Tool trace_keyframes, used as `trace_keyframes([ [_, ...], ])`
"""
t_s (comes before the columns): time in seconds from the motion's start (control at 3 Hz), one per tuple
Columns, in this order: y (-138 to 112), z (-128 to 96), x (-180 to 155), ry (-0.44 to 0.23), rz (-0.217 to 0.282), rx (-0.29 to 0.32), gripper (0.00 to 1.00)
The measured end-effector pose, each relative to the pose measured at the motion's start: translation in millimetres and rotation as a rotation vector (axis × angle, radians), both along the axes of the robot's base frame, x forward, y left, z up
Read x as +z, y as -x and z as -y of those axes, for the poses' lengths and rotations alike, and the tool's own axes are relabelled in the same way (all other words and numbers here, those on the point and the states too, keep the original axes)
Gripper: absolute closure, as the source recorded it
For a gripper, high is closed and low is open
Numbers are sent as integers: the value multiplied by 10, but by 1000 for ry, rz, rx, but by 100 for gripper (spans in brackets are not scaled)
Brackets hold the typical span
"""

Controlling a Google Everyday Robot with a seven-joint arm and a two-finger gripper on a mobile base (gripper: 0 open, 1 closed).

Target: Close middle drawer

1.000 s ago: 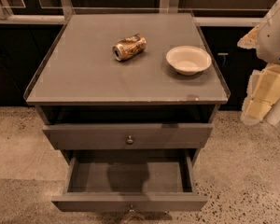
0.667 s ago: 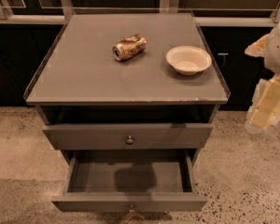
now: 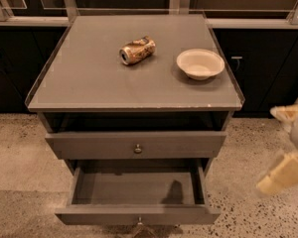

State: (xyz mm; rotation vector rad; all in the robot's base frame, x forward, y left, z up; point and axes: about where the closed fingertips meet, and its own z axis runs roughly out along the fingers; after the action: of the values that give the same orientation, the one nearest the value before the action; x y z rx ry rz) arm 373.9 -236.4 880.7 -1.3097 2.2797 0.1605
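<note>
Standing by the grey cabinet [image 3: 79, 83], I see the middle drawer [image 3: 99, 215] pulled far out at the bottom of my view. It is empty inside, and its small round knob [image 3: 139, 221] pokes out at the front edge. Above it, the top drawer [image 3: 89, 145] sits just under the cabinet top, shut. On top lie a squashed can [image 3: 137, 50] on its side and a white bowl [image 3: 200, 63], near each other but not touching. They are set back from the front edge, so I think a push on the drawer will not bother them.

The gripper [image 3: 288, 152] hangs off to the right of the cabinet, well apart from the drawer, touching nothing. It is open. To close the drawer, it needs to come around to the flat front and push it straight in. A push near the knob, in the middle, should keep the drawer from going in crooked.
</note>
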Motion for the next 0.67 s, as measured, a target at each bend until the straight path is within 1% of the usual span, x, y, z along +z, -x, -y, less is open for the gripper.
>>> trace_keyframes([
  [0.33,227,68,-850,-127,-44,-128,0],
  [0.67,384,131,-1465,-148,-82,-201,0],
])
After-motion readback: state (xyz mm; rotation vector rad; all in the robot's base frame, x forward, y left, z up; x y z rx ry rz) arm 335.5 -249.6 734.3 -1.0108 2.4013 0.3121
